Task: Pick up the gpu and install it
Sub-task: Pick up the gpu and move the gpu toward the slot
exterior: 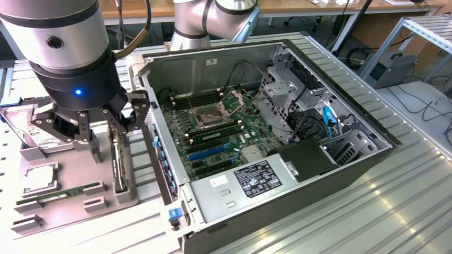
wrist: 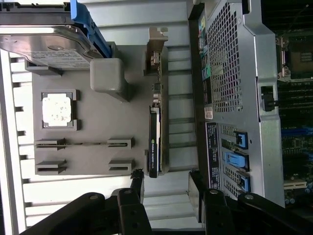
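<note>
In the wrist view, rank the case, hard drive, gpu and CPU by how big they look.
1. case
2. hard drive
3. gpu, seen edge-on, and CPU: too alike to rank.

The silver-and-black robot arm [exterior: 60, 37] looms at the exterior view's left, near side, its wrist pointing straight down and a small blue light [exterior: 78, 91] glowing on the black collar. Under it hangs the black, linkage-fingered gripper [exterior: 88, 135], jaws spread wide. On the wrist view the two dark fingers [wrist: 138, 183] stand well apart. Far back, the arm's grey elbow joints [exterior: 208, 21] rise.
</note>
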{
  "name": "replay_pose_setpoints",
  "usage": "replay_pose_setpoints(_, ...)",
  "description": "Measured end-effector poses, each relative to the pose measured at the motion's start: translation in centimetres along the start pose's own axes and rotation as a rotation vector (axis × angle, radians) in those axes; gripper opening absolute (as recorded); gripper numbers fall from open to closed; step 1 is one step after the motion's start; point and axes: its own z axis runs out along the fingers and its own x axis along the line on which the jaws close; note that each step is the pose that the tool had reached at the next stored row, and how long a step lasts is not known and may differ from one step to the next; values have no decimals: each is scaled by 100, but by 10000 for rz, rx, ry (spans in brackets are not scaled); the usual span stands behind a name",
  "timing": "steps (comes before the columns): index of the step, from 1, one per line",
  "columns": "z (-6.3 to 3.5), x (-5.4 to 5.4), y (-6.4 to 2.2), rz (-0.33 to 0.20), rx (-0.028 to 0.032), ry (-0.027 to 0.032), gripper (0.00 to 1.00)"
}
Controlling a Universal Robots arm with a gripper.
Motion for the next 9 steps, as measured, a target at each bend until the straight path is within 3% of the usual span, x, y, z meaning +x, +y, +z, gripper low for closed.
replay_pose_setpoints(9, 34, 1, -1, 0, 0, 0, 50)
